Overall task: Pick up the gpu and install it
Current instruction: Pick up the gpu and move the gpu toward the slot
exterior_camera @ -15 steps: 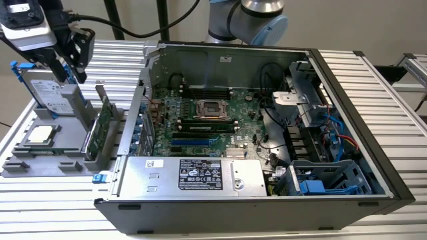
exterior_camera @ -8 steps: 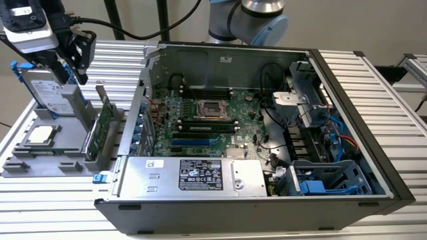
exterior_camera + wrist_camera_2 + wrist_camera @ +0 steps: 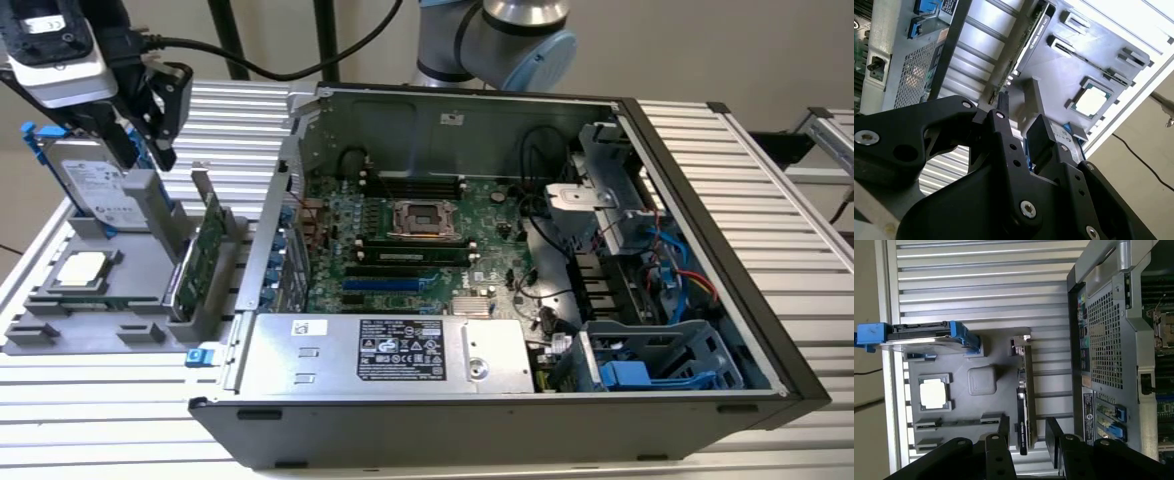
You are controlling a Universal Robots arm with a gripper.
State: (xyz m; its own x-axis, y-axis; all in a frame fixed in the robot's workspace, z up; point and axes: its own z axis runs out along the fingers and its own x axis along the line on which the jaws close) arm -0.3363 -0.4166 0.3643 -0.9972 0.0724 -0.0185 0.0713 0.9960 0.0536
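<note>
Hovering at the exterior view's far left, the black gripper (image 3: 154, 140) hangs above a grey holder tray (image 3: 80, 335) on a ribbed metal table (image 3: 94, 400). The gpu (image 3: 207, 250) stands on its long edge in a slot of that tray, its green board showing, just beside the open computer case (image 3: 441, 115) to the exterior view's right. A silver hard drive (image 3: 100, 185) with blue rails stands upright at the tray's far end, off to one side of the gripper, and a square CPU chip (image 3: 83, 270) lies flat nearer.

In the first wrist view, the gripper (image 3: 1026, 432) has its two fingers spread wide and holds nothing. The gpu (image 3: 1024, 405) runs as a thin dark strip in line with the gap between them, apart from both. The tray (image 3: 984, 400), the CPU chip (image 3: 934, 392), the hard drive (image 3: 924, 337) and the case's perforated back (image 3: 1104, 340) are also visible.

In the second wrist view, the gripper (image 3: 1019, 132) again stands spread and empty. The gpu (image 3: 1031, 37) sits well beyond it in the tray (image 3: 1054, 75), with the CPU chip (image 3: 1093, 100) to one side.
</note>
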